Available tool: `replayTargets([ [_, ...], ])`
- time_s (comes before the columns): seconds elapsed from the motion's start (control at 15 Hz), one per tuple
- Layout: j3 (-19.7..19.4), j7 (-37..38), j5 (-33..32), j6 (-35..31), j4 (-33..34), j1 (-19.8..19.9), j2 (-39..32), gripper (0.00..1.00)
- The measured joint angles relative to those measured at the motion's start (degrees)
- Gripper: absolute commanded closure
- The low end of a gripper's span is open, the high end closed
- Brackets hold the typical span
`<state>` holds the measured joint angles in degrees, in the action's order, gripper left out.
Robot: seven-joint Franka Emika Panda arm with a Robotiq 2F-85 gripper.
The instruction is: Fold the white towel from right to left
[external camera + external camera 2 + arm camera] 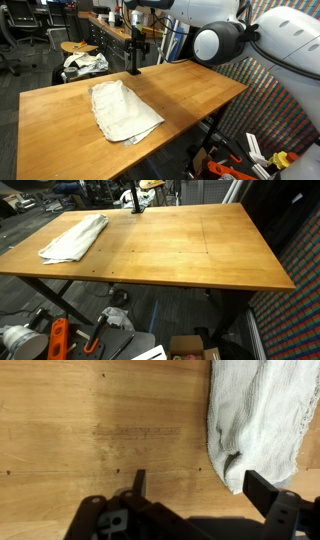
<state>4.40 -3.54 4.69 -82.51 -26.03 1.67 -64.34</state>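
The white towel (122, 110) lies crumpled and folded on the wooden table (190, 95); it also shows in an exterior view (73, 238) near the table's far left corner. In the wrist view the towel (262, 415) fills the upper right, its edge close to one finger. My gripper (134, 68) hangs above the table beside the towel's edge. In the wrist view the gripper (203, 488) is open and empty, bare wood between its fingers.
The table's edges fall off to the floor on all sides. A chair with cloth (85, 62) stands behind the table. Tools lie on a dark stand in front of the near edge, with a box beside it. A large white robot body (275, 40) fills one side.
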Motion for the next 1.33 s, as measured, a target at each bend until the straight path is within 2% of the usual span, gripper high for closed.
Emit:
replayTargets([
  [0.4, 0.0, -0.7, 0.0, 0.1, 0.1, -1.4, 0.0, 0.00],
  [1.0, 0.2, -1.2, -0.4, -0.6, 0.3, -8.9, 1.9, 0.00],
  [1.33, 0.0, -0.9, -1.5, -11.4, 0.0, -12.3, 0.4, 0.00],
])
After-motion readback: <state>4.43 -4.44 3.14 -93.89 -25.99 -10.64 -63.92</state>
